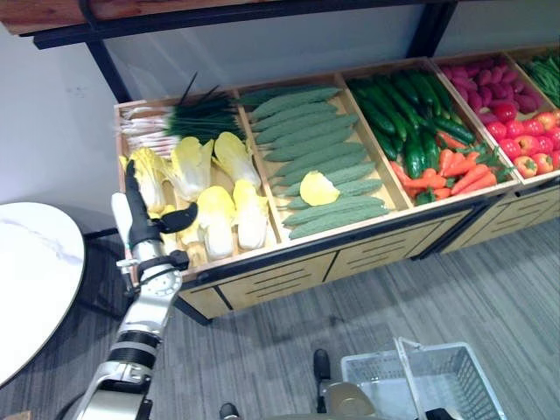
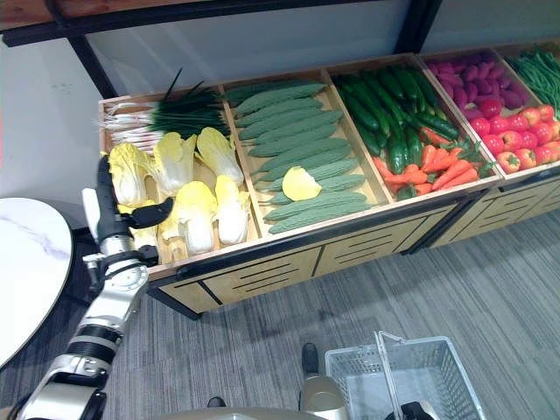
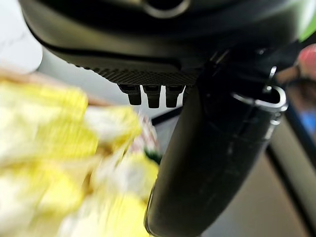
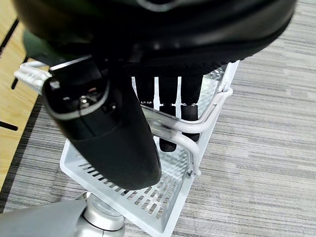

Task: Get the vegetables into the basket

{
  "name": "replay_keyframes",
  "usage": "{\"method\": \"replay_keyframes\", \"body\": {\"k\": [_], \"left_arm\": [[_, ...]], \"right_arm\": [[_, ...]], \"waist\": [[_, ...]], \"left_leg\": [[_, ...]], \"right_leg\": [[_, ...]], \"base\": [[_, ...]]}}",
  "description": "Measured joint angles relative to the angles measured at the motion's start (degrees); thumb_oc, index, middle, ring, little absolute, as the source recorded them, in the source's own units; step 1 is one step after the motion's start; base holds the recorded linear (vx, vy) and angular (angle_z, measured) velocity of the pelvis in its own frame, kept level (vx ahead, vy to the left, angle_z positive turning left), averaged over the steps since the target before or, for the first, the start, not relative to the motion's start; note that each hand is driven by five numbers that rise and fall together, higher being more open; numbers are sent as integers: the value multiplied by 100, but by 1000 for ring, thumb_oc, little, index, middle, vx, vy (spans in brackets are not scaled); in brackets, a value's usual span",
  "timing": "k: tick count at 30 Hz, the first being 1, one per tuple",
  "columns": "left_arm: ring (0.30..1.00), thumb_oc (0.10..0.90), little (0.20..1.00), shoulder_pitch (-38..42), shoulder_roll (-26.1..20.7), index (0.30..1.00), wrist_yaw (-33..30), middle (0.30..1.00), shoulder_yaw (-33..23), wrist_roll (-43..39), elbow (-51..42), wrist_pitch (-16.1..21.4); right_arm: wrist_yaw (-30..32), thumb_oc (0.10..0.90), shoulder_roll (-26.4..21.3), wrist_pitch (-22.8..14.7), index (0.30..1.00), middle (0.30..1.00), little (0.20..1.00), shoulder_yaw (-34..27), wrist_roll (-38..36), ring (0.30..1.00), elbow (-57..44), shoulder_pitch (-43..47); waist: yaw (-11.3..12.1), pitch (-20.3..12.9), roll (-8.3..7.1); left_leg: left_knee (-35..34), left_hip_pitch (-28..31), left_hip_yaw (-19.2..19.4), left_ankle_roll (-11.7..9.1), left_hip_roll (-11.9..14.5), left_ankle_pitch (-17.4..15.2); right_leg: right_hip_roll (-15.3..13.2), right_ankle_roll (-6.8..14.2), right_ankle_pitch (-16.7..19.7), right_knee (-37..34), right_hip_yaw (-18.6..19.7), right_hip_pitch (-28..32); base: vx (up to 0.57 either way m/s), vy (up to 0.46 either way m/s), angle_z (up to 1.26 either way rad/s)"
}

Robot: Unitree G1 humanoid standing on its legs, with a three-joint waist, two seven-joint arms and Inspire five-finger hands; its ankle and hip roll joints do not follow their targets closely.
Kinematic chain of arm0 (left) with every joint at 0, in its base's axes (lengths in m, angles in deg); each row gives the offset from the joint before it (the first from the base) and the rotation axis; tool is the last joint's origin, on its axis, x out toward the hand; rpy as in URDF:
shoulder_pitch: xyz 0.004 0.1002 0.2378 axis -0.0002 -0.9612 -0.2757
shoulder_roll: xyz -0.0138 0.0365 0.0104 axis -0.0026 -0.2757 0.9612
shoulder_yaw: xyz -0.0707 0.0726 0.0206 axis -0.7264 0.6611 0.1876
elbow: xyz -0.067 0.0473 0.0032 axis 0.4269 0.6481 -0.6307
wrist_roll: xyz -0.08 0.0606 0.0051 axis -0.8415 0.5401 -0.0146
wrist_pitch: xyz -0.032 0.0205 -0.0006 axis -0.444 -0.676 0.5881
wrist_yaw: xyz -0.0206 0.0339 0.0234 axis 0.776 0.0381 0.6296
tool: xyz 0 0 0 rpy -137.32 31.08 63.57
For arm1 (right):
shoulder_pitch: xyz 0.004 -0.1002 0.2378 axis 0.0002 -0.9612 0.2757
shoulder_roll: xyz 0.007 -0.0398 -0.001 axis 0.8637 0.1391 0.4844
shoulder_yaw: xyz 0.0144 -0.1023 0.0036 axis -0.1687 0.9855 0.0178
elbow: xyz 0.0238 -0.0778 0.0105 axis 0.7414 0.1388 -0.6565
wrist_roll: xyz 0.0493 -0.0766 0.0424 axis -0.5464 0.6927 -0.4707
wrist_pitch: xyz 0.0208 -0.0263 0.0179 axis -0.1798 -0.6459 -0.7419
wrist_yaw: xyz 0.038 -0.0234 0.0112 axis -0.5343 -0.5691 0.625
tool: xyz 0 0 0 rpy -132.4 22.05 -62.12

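Left hand [image 1: 140, 214] is up at the front-left corner of the stand [image 1: 289, 262], over the cabbage bin. Fingers straight and pointing level, thumb stuck out sideways toward the cabbages [image 1: 214, 214]; nothing held. Left wrist view is badly blurred, so I can't tell if the hand touches a cabbage; it looks just above them.

Right hand [image 4: 113, 143] is low by the basket [image 2: 437, 367], fingers curled round its white wire handle [image 4: 197, 128]. Basket is white plastic mesh, on the grey floor [image 1: 394, 297] in front of the stand, nothing visible inside.

Bins from robot's left to right: scallions [image 1: 175, 122] behind the cabbages, then bitter gourds [image 1: 315, 149] with one stray cabbage [image 1: 317, 188] lying on them, then cucumbers [image 1: 402, 109] with carrots [image 1: 459, 171] in front, then purple veg and red apples [image 1: 529, 140]. White round table [image 1: 31, 271] to the left of the stand.
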Motion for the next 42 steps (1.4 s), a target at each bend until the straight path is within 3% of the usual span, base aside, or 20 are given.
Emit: {"method": "replay_keyframes", "body": {"k": [10,17,26,34,35,36,37,38,42], "left_arm": [[1000,900,1000,118,338,1000,-147,1000,-1,1,603,-62],[1000,900,1000,334,447,1000,-223,1000,92,-2,1741,42],[1000,900,1000,1099,519,1000,495,1000,1155,50,3396,17],[1000,900,1000,1245,497,1000,622,1000,1267,335,3827,-75],[904,831,904,1242,530,904,641,904,1122,327,3891,-53],[627,633,627,1233,546,627,658,627,1060,326,3952,-34],[533,567,533,1216,568,533,696,533,961,326,4065,8],[300,400,300,1255,592,300,729,300,834,245,4189,12],[300,400,300,1275,500,300,743,300,405,20,4258,29]], "right_arm": [[77,400,-7,-6,300,300,300,-1,0,300,11,81],[170,400,-4,-6,300,300,300,77,27,300,5,108],[202,400,-13,4,300,300,300,452,30,300,12,331],[183,400,-36,37,300,300,300,456,112,300,127,384],[179,400,-36,39,300,300,300,456,133,300,132,395],[175,400,-38,39,300,300,300,456,147,300,134,402],[153,400,-42,41,300,300,300,464,155,300,135,411],[140,400,-44,40,300,300,300,467,197,300,132,412],[96,400,-51,71,300,300,300,469,207,300,143,437]], "waist": [[-50,172,83],[-44,166,86],[-160,-63,57],[-174,-114,72],[-176,-134,71],[-179,-153,75],[-187,-185,79],[-203,-221,76],[-204,-331,78]], "left_leg": [[-1,52,158,27,46,-64],[0,135,263,-7,40,-76],[-28,164,502,-11,28,-139],[-29,160,563,-11,16,-138],[-29,164,576,-12,16,-139],[-29,165,580,-13,17,-140],[-29,173,588,-24,18,-148],[-30,204,603,-30,20,-152],[-30,214,616,-34,18,-155]], "right_leg": [[61,-39,-25,0,87,-38],[92,-36,-5,1,188,-17],[98,-55,-19,3,254,-143],[95,-49,-15,13,262,-188],[98,-49,-15,13,267,-190],[99,-49,-15,13,267,-190],[104,-49,-15,12,272,-188],[111,-49,-15,3,280,-164],[112,-49,-15,2,284,-167]], "base": [[12,-19,-7],[0,-13,-7],[-8,0,-15],[4,13,-5],[19,19,-6],[15,13,-6],[27,22,-7],[20,19,-6],[24,18,-4]]}}
